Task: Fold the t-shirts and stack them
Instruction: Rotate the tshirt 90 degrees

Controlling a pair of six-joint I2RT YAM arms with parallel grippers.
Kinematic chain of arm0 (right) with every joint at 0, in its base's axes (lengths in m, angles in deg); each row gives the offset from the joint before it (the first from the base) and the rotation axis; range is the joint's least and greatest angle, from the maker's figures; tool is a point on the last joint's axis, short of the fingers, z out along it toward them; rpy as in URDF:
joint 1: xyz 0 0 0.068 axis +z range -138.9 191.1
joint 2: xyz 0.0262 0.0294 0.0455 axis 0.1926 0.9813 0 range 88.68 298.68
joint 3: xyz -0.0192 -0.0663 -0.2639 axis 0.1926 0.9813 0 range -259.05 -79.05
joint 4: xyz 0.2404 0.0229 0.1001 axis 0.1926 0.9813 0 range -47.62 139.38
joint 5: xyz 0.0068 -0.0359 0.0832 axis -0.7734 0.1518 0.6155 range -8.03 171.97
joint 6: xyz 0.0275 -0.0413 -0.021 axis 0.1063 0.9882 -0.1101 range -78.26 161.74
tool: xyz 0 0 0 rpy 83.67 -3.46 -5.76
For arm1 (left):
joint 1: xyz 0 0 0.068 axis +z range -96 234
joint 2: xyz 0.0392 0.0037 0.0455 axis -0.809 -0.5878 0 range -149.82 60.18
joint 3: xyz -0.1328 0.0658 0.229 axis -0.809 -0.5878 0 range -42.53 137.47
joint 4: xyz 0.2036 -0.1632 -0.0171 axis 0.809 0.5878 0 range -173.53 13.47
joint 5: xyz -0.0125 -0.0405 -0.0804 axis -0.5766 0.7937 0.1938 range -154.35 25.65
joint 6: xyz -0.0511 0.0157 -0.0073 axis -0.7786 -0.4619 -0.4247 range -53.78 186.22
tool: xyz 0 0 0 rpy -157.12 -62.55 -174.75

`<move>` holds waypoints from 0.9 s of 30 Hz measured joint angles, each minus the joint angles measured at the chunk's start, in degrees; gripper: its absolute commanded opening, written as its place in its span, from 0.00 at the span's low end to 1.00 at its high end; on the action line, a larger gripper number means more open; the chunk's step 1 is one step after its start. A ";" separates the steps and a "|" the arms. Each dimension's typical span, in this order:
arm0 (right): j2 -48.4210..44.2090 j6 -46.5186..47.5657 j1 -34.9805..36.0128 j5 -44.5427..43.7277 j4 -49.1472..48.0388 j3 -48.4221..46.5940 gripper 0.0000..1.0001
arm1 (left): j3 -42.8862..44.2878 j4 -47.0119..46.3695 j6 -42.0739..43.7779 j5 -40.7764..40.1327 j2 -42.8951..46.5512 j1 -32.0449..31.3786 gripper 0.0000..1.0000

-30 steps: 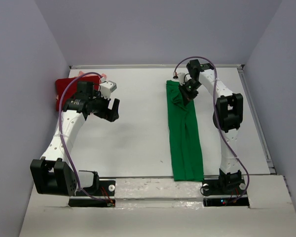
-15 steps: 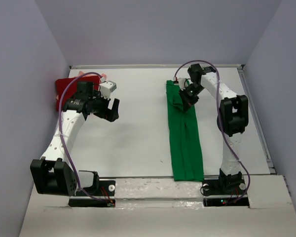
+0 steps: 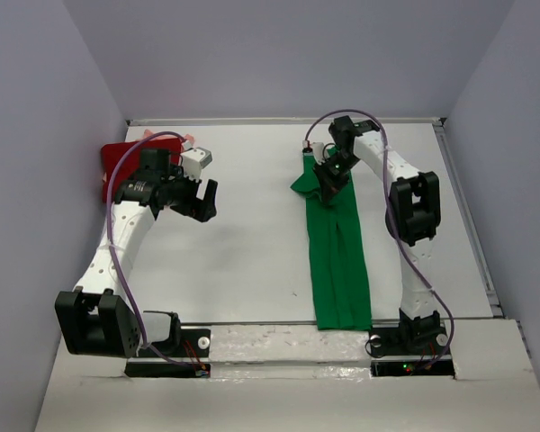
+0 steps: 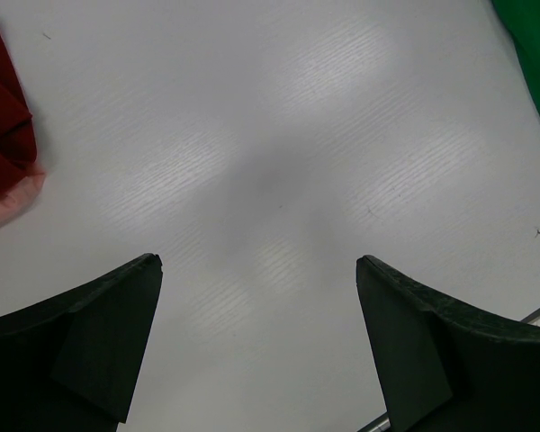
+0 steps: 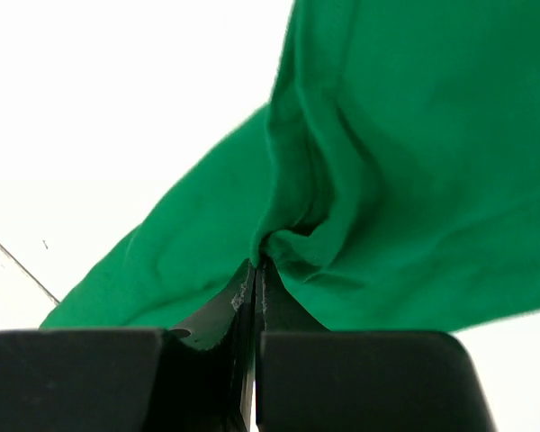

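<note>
The bright green t-shirt (image 3: 340,261) lies as a long narrow strip on the right half of the table, from the front edge toward the back. My right gripper (image 3: 327,182) is shut on its far end and holds that end bunched and lifted; in the right wrist view the green cloth (image 5: 369,153) hangs pinched between the closed jaws (image 5: 259,263). The dark red t-shirt (image 3: 115,166) lies folded at the far left, with the pale salmon-pink shirt (image 3: 182,141) showing behind it. My left gripper (image 3: 207,200) is open and empty over bare table; the red shirt's edge (image 4: 4,117) shows at its left.
White table (image 3: 252,243) with purple side walls and a raised rail along the right edge (image 3: 472,225). A white strip runs along the front by the arm bases. A corner of the green shirt (image 4: 535,54) shows in the left wrist view.
My right gripper has moved left and toward the front with the green shirt's far end, pulling a flap out to the left. The left arm has not moved.
</note>
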 measured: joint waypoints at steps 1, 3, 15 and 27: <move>0.79 -0.02 0.59 0.09 0.07 -0.63 0.00 | -0.04 -0.02 0.00 0.00 0.07 0.00 0.99; 1.95 0.00 1.64 0.15 0.42 -1.03 0.00 | -0.24 -0.07 0.00 0.00 0.42 0.09 0.99; 4.22 1.38 4.33 -0.09 3.23 -2.27 0.29 | -0.70 -0.22 0.00 0.22 1.09 0.11 0.99; 4.42 1.95 4.33 -1.20 6.56 -15.15 0.73 | -0.70 -0.20 0.00 0.26 1.09 0.11 0.99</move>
